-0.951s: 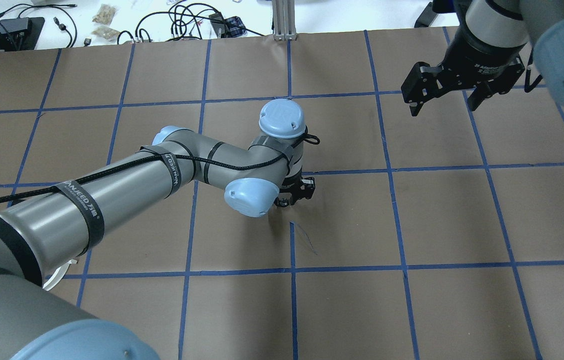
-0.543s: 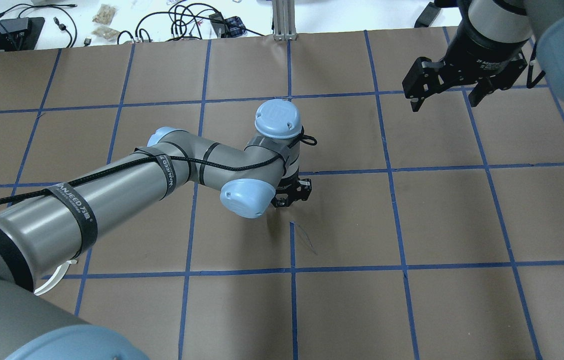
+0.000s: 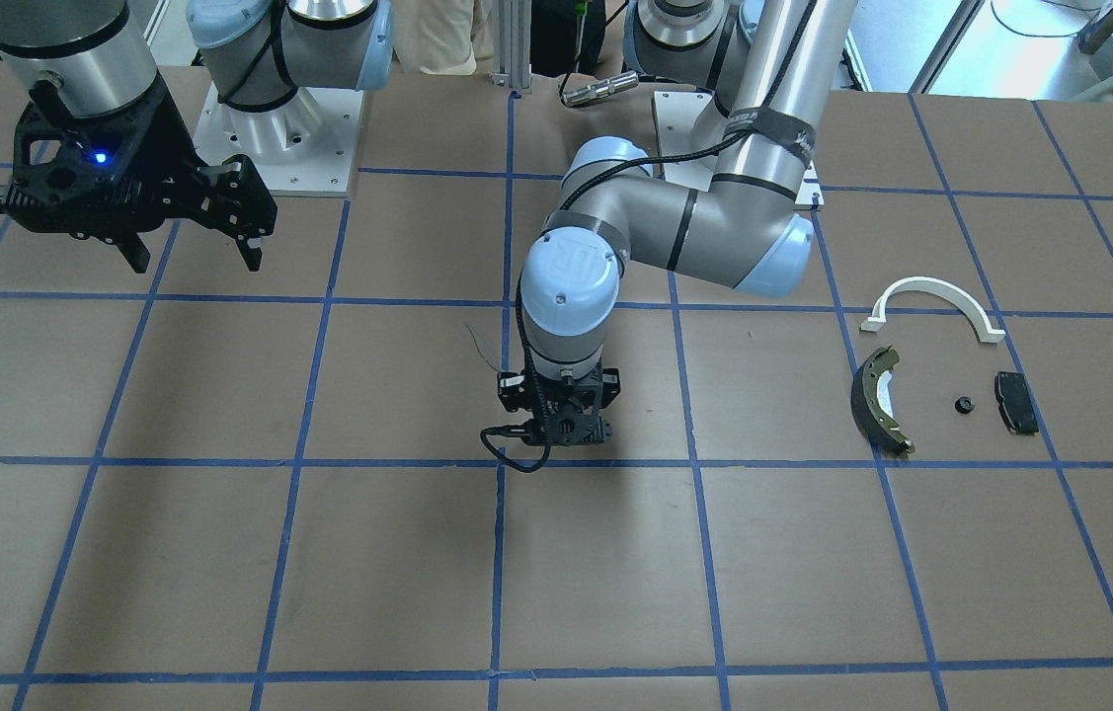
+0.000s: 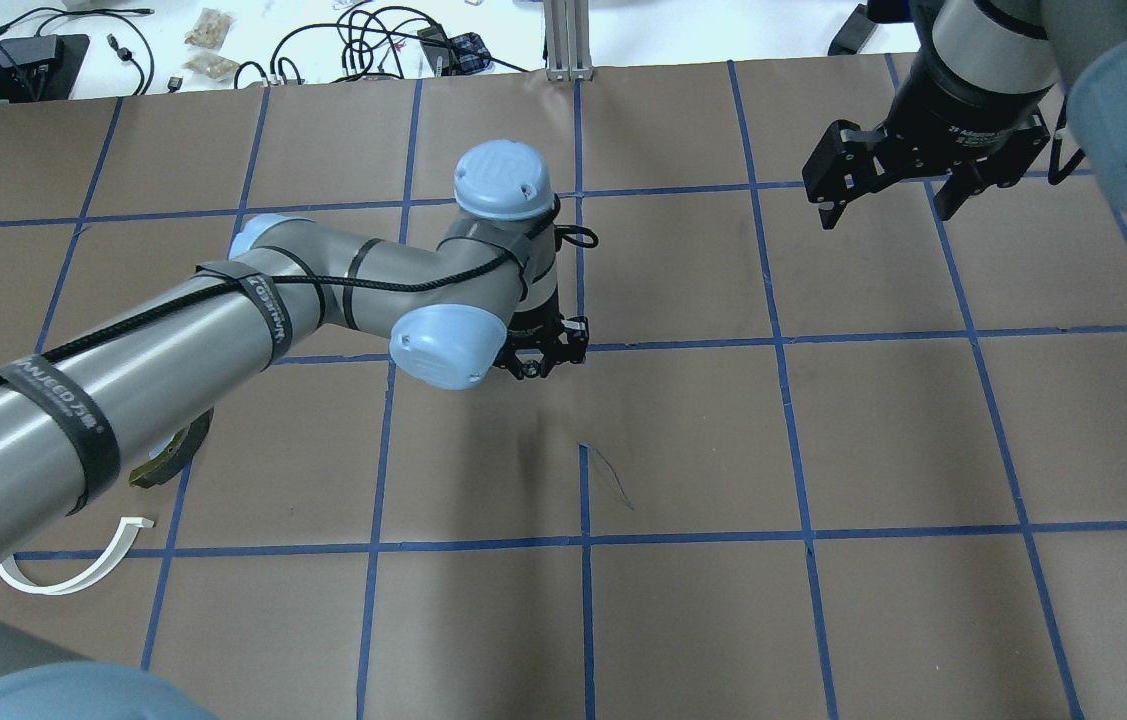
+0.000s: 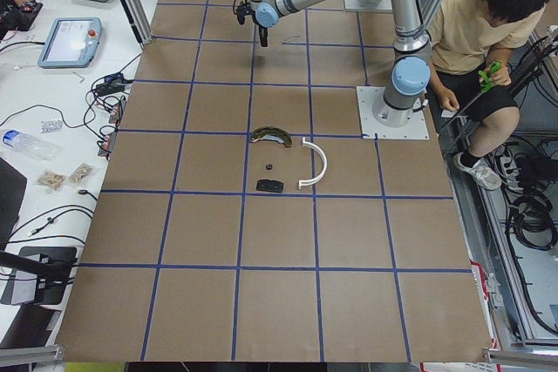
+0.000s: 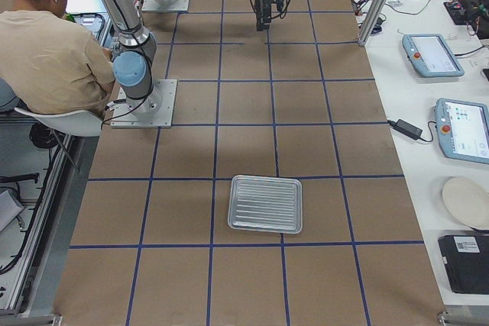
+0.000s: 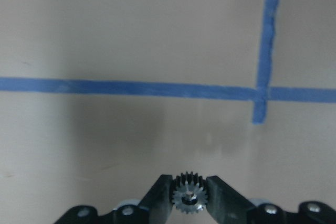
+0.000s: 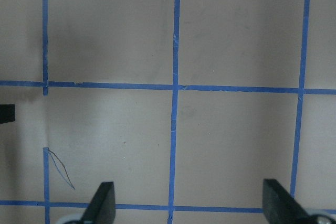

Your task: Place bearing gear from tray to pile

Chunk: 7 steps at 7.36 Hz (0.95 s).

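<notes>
MID-TABLE: My left claw (image 7: 189,185) is closed to a narrow gap on the bearing gear (image 7: 190,201). It pinches the small toothed wheel across its rim, flat face turned to my wrist camera, above brown paper (image 7: 131,35) and a crossing of blue tape (image 7: 131,86). The pile lies to my own left of this claw and well apart from it. The dark brake shoe (image 3: 874,400) is nearest, its long curve running front to back rather than side to side. Past it come a small black part (image 3: 963,404) and the black pad (image 3: 1016,401), with the white arch (image 3: 933,299) set closer in toward me. This claw is plainly the nearer of my two. My right claw (image 3: 193,252) hangs wide open and holds nothing, high on the opposite side. Farthest off, the ridged metal tray (image 6: 266,204) sits toward my right end. The coming carry, as I judge it, is a sideways sweep to my left, setting down between shoe and pad.
</notes>
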Each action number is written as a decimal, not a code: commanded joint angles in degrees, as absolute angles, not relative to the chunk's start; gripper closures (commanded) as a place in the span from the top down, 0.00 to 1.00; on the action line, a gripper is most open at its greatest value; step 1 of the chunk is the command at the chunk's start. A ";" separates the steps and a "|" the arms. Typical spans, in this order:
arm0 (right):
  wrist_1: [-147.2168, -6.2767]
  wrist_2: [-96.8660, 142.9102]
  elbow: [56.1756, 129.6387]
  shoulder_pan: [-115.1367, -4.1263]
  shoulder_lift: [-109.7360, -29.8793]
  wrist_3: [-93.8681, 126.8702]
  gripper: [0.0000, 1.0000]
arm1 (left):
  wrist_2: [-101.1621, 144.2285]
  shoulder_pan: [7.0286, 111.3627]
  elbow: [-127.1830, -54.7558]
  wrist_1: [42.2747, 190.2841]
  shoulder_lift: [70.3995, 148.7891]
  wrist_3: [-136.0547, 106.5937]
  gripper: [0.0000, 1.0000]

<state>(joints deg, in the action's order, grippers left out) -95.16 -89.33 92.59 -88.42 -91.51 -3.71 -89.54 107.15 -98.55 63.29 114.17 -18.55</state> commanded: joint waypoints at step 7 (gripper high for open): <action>-95.10 -88.95 92.81 -88.51 -91.49 -3.52 1.00 | -96.93 70.79 -94.11 85.74 105.72 17.64 0.00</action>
